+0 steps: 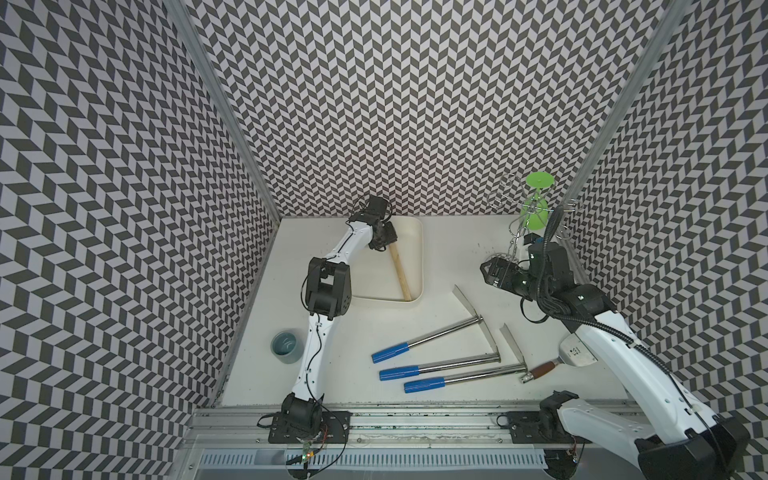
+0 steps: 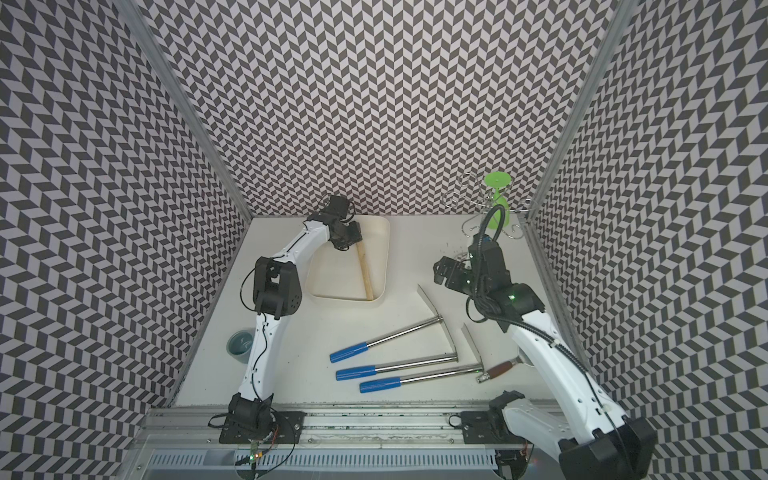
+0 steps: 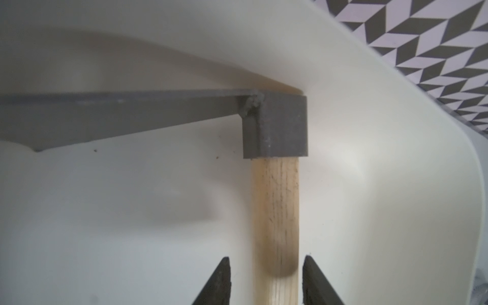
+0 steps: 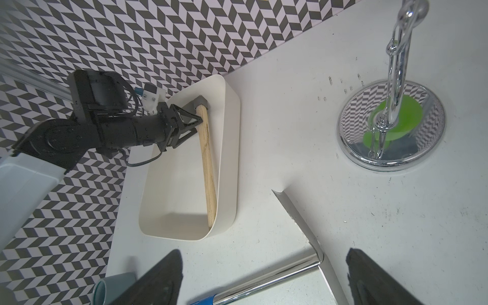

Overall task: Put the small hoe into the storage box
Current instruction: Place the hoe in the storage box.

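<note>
The small hoe (image 1: 400,270) (image 2: 365,270), with a pale wooden handle (image 3: 276,206) and a grey metal head (image 3: 274,126), lies inside the cream-white storage box (image 1: 419,257) (image 2: 386,257) along its right wall (image 4: 229,158). Its head sits in the box's far corner. My left gripper (image 1: 384,245) (image 3: 265,264) (image 4: 196,125) reaches into the box at the head end of the handle. It is open, and its fingertips (image 3: 224,266) straddle the handle with a gap on each side. My right gripper (image 1: 488,270) (image 4: 264,252) hangs open above the table to the right of the box, holding nothing.
Three steel hoes with blue grips (image 1: 428,340) (image 1: 440,365) (image 1: 465,376) lie on the table in front of the box. A brown-handled spatula (image 1: 544,368) lies beside them under the right arm. A chrome rack holding a green glass (image 1: 536,208) stands at the back right. A blue-grey cup (image 1: 286,345) sits by the left arm.
</note>
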Tool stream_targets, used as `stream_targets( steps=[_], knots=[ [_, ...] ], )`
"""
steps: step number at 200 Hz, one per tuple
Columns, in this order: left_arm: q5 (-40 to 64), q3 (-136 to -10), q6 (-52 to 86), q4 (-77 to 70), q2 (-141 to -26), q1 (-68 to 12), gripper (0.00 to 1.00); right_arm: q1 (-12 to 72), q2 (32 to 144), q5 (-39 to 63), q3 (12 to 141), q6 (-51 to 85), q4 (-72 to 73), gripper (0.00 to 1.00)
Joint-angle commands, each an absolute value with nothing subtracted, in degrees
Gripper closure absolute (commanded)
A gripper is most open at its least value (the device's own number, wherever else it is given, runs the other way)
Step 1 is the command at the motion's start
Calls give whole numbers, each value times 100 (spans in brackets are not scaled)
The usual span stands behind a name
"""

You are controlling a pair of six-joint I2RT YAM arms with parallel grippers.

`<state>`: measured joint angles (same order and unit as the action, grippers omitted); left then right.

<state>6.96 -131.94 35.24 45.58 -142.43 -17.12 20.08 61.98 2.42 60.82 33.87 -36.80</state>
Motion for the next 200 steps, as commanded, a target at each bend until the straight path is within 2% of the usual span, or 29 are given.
stream_targets(
  steps=[1, 16, 37, 94, 152, 200],
  knots=[
    [701, -13240, 3278, 4533, -13101, -1784, 49, 2035, 6214, 277, 6125, 3375, -3427, 3],
    [683, -13040, 3096, 4393, -12570, -1809, 41, 2030, 6239, 340, 6134, 3397, -3402, 3],
    [450, -12467, 2784, 4224, -11786, -1806, 37, 2030, 6305, 507, 6126, 3454, -3357, 3],
    [-318, -10240, 1898, 4157, -10155, -1581, 37, 2139, 6789, 1034, 6229, 3632, -3643, 8],
    [-47, -8636, 1802, 3754, -9054, -1081, 37, 2411, 7377, 1305, 6508, 3910, -4275, 15],
    [144, -7910, 1767, 3658, -8438, -716, 37, 2470, 7339, 1670, 6052, 5348, -4087, 19]
  ],
)
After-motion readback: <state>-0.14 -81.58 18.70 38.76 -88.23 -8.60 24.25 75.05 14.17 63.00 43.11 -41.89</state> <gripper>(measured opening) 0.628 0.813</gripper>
